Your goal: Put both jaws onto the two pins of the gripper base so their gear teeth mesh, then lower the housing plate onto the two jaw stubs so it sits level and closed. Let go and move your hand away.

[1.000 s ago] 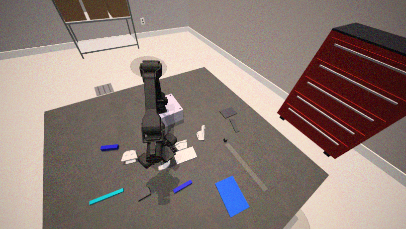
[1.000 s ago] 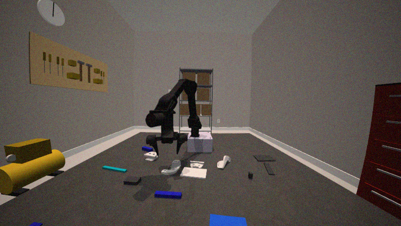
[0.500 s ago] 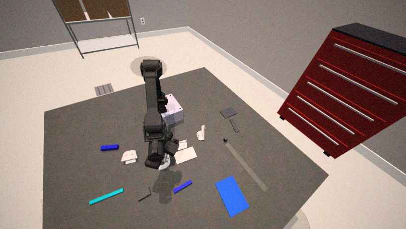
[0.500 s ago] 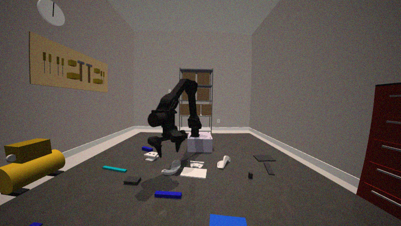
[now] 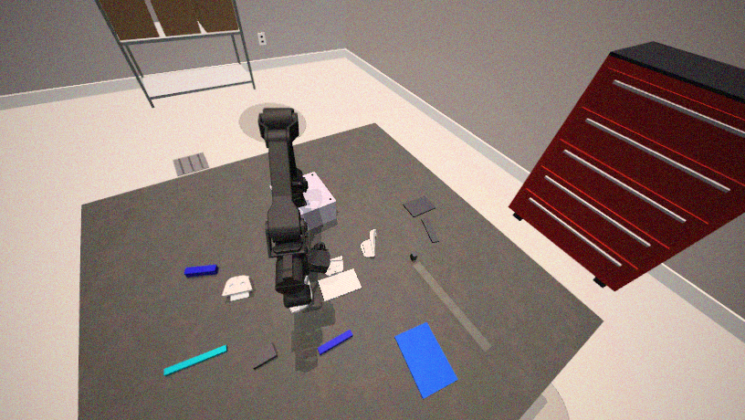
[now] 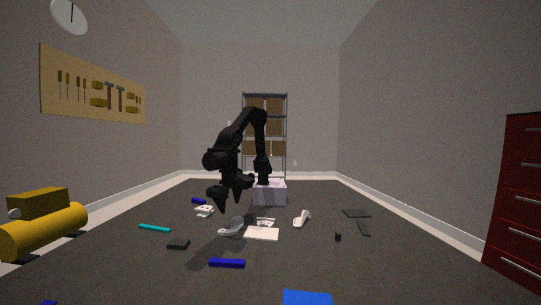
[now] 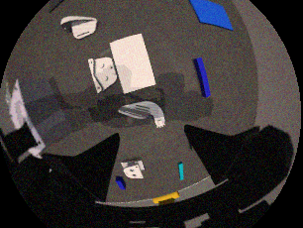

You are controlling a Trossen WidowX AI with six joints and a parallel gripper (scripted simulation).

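Observation:
My gripper (image 6: 229,207) (image 7: 152,132) is open and empty, fingers pointing down above one white curved jaw (image 6: 233,228) (image 7: 149,109) lying on the table. The arm mostly hides that jaw in the top view. The other white jaw (image 5: 369,246) (image 6: 301,219) (image 7: 79,26) lies apart to the right in the top and exterior views. A white part, seemingly the gripper base (image 5: 335,265) (image 6: 265,222) (image 7: 104,73), lies beside a white rectangular sheet; its pins are hard to make out. Another white part with two dark holes, seemingly the housing plate (image 5: 237,286) (image 6: 204,207) (image 7: 133,171), lies to the left.
The white sheet (image 5: 340,285) (image 6: 261,233) (image 7: 133,63) borders the base. Blue bars (image 5: 201,270) (image 5: 335,341), a cyan bar (image 5: 194,360), a dark block (image 6: 178,244) and a blue sheet (image 5: 425,360) lie around. A small black block (image 5: 413,257) and dark tiles (image 5: 419,205) lie right. The arm's pedestal (image 5: 320,195) stands behind.

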